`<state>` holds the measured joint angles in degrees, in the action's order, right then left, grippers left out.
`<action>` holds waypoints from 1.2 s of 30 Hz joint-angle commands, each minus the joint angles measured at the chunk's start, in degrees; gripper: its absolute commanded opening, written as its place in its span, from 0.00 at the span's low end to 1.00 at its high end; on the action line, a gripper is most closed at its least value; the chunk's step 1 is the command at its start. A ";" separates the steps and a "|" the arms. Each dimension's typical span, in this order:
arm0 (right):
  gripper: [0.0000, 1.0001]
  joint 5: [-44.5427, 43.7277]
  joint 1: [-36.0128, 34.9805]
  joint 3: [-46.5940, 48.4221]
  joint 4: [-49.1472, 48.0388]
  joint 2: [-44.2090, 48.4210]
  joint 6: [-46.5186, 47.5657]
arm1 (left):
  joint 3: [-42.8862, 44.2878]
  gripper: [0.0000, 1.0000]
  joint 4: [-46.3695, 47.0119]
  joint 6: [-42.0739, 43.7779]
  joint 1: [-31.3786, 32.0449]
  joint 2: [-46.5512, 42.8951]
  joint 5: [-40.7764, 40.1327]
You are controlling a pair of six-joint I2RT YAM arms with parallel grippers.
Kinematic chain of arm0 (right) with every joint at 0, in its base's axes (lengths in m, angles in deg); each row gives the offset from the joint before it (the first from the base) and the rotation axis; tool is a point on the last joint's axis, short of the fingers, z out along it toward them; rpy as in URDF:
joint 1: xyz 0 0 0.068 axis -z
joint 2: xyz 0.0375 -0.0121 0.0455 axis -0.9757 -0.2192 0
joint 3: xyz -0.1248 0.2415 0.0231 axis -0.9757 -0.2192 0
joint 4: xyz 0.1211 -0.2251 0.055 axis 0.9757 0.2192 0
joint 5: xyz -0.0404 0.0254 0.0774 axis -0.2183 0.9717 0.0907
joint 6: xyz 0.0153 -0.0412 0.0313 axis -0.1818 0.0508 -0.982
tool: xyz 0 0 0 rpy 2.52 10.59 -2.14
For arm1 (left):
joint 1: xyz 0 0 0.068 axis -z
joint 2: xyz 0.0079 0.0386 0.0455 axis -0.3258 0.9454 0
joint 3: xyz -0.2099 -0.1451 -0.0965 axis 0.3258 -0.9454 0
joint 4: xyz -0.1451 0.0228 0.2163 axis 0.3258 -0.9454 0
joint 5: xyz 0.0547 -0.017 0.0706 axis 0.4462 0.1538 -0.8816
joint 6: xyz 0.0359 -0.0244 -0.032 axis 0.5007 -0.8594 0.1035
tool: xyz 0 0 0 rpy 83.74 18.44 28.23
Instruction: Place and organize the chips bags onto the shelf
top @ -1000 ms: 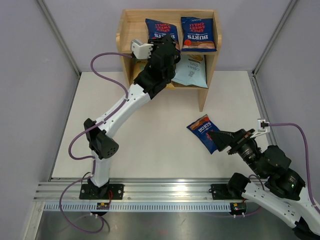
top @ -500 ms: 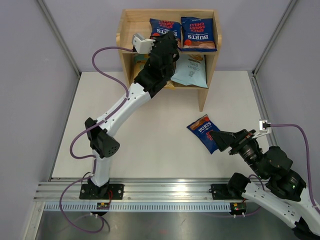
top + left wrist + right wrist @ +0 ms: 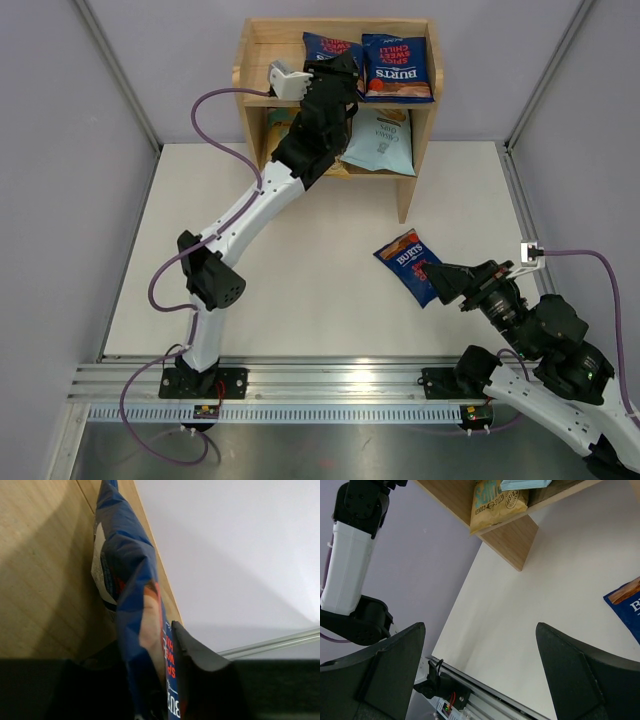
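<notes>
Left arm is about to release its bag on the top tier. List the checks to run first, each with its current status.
1. Left gripper shut on the held Burts bag: not ok, it is already opening, with the bag still between the fingers.
2. Held bag over the top tier of the shelf: ok.
3. Bag lying flat on the board: not ok, it stands on edge in the wrist view.
4. Gap to the second Burts bag beside it: little or none, as the top view shows.
5. Right gripper away from the shelf: ok, open beside the Burts bag on the table.
</notes>
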<state>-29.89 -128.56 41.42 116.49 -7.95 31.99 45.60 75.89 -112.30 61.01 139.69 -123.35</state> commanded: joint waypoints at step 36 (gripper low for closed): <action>0.99 1.32 2.78 6.49 2.70 -33.24 16.24 | -28.94 0.99 -12.93 12.34 -0.69 -36.50 10.95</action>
<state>-29.34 -128.12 45.42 120.09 -35.88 41.08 21.45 59.54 -104.87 60.14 111.52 -112.93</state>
